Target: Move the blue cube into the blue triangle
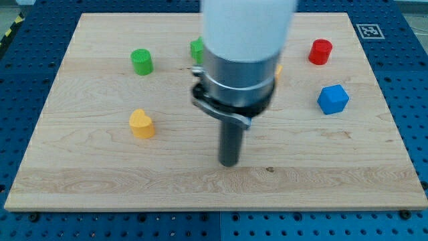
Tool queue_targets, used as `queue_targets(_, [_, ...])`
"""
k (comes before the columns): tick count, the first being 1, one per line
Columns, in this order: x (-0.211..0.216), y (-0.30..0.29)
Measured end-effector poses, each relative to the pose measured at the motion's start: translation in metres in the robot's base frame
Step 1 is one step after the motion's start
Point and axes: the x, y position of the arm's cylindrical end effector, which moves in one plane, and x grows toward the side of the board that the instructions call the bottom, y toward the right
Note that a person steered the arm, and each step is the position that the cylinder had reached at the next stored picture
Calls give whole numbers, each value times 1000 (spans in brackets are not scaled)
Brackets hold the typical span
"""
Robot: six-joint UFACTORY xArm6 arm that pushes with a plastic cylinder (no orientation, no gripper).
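A wooden board [100,174] lies on a blue perforated table. There is no pincer to report, open or closed. You have only a dark rod whose tip [229,163] rests well toward 6 o'clock from the board's centre, with bare wood all around it.

The blue cube [333,99] sits at about 2 o'clock from the tip, well apart from it, near the board's right edge. It appears as a squat, faceted block, and its outline reads almost hexagonal from this angle. It is about as wide as it is tall, so it has no clear long axis; one corner seems to point toward the bottom of the view.

It is probably light, rigid and smooth, so it should slide easily on the wood and may spin if pushed off-centre. You cannot grasp it. Press against a flat side face, in line with its middle.

No blue triangle is visible; it may be hidden behind the arm.

A red cylinder [320,51] stands at 12 o'clock from the cube. A green cylinder [142,61] is at 10 o'clock from the tip, and a yellow block [141,124] at 10 o'clock. A second green block [196,49] peeks out beside the arm, and a yellow sliver [278,69] shows on its right.
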Motion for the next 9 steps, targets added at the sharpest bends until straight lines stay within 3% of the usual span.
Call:
queue_targets(1, [-38, 15])
queue_targets(2, [-86, 74])
queue_targets(4, [-73, 17])
queue_targets(5, [-128, 25])
queue_targets(6, [-158, 71])
queue_targets(7, [-157, 139])
queue_targets(9, [-143, 149])
